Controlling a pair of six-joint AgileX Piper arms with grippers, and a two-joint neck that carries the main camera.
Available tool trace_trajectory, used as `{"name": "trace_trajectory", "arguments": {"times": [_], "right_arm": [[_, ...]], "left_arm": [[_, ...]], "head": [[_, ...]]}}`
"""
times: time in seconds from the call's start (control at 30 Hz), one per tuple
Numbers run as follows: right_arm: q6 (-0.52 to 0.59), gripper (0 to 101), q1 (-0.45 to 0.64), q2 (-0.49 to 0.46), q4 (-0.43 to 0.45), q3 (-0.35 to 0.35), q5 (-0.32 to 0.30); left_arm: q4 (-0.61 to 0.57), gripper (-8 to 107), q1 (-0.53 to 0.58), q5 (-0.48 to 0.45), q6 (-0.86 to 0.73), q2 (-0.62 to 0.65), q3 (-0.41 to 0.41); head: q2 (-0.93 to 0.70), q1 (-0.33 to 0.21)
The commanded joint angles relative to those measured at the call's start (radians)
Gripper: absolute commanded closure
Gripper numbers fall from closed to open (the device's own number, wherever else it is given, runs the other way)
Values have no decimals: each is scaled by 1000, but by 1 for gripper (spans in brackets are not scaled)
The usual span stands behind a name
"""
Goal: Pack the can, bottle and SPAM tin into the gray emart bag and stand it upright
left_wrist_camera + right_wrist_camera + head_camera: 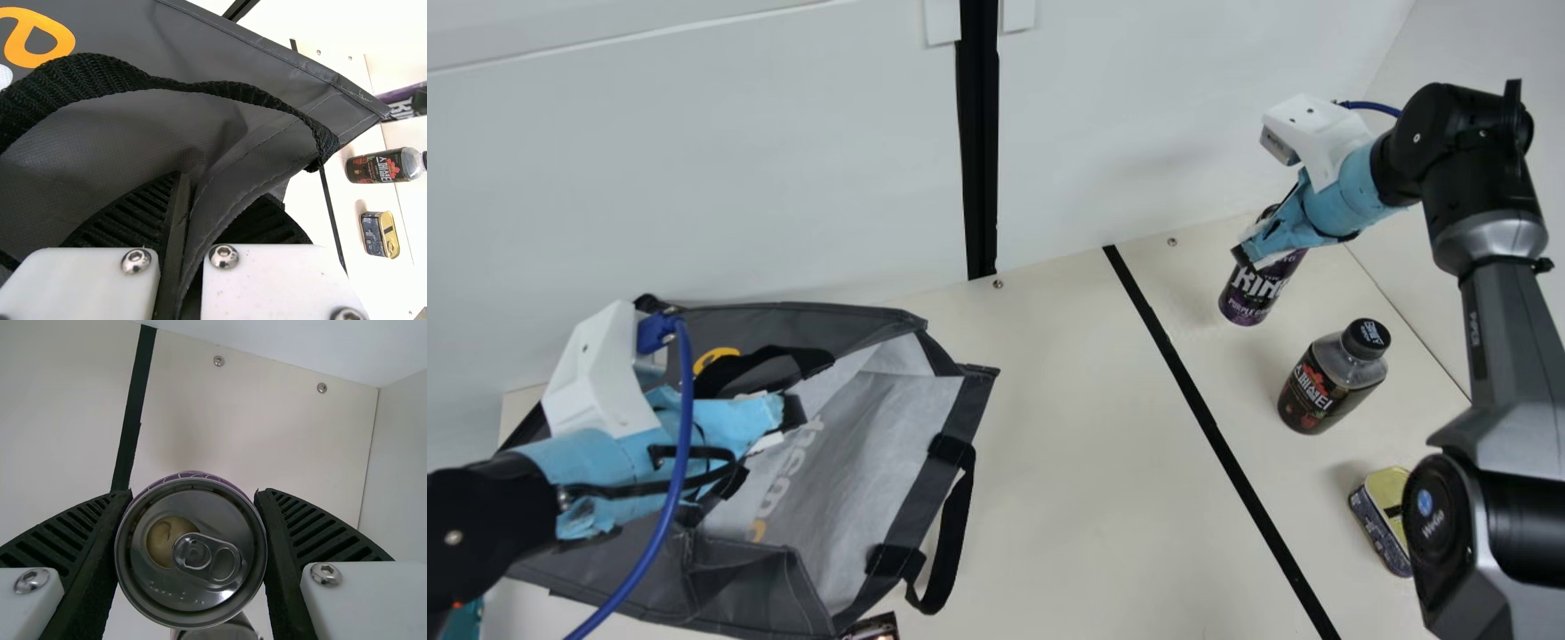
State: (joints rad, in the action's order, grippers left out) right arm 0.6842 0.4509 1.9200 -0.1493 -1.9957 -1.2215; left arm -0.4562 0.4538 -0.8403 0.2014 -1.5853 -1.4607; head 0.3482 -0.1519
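At the left, the gray bag (738, 582) lies spread on the cream table (1049, 498), its mouth gaping to the right. The outside is dark gray cloth, creased at the near side, with orange lettering; the lining is pale and wrinkled, and black straps loop from the rim. The left gripper (787, 420) is closed on a fold of the bag, the cloth pinched between its ribbed fingers (137, 217).

Right of the bag, a black stripe (1205, 413) runs across the table. Beyond it, near the back wall (1120, 116), is the can, purple and black (1249, 298) with bold pale letters, a silver top and a ring tab. The right gripper (1254, 251) holds it round the upper part, one finger against each side.

Nearer and farther right, the bottle (1325, 382) stands upright: black cap, clear shoulder, dark label with red and white print. Nearer still is the squat tin (1380, 524), yellow-lidded and dark-sided, partly hidden by the right arm (1507, 356).
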Motion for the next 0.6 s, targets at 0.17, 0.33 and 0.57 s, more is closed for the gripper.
{"name": "trace_trajectory", "arguments": {"times": [0.17,0.33,0.57], "right_arm": [[26,101,-13,-130,2,113,2],[49,101,-19,-217,2,198,2],[79,101,-20,-329,-5,315,2]], "left_arm": [[0,107,0,0,0,0,0],[0,107,0,0,0,0,0],[0,107,0,0,0,0,0]], "head": [[1,-23],[1,-23],[1,-23]]}}
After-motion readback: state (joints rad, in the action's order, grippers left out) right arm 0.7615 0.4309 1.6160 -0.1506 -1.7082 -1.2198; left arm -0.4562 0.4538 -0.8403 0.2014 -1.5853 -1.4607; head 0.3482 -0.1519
